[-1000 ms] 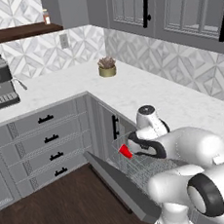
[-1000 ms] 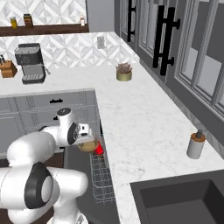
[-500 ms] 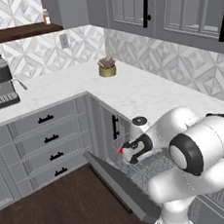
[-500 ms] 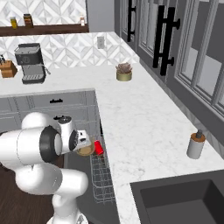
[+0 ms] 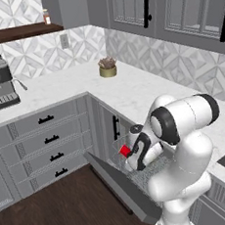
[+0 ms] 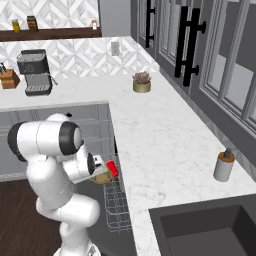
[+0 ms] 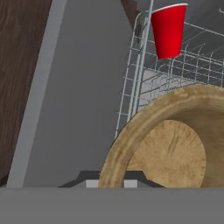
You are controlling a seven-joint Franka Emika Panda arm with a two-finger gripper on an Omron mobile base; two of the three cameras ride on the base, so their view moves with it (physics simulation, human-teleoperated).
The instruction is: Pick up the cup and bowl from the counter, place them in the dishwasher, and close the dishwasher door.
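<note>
Currently I have the arm folded low in front of the open dishwasher [image 5: 140,173], its door [image 5: 117,183] dropped down flat toward the dark wood floor [image 5: 56,214]. In the left base view the gripper [image 5: 131,154] sits at the wire rack [image 5: 119,148], just beside the red cup [image 5: 124,151].

From the right base view I see the bowl [image 6: 102,176] at the end of the hand, with the cup [image 6: 112,168] touching or nearly touching it on the counter side; I cannot tell which. Both sit over the far end of the rack [image 6: 117,210], below the counter [image 6: 165,150] edge.

Hand view: the tan bowl [image 7: 175,144] is tilted up on edge, its inside facing the camera, rim running down to the bottom of the frame where the fingertips are. The jaws look nearly closed, pinched on the bowl's rim; the contact itself is hidden by the rim. Behind it lies the grey rack [image 7: 144,78], and the cup [image 7: 168,30] stands inside it at the far corner, white rim toward the top of this view, apart from the bowl. The grey door panel [image 7: 74,96] runs alongside the rack, with floor [image 7: 17,65] beyond it.

On the counter, well apart: potted plant [image 6: 142,82], soap dispenser [image 6: 223,166], coffee machine [image 6: 34,72].
</note>
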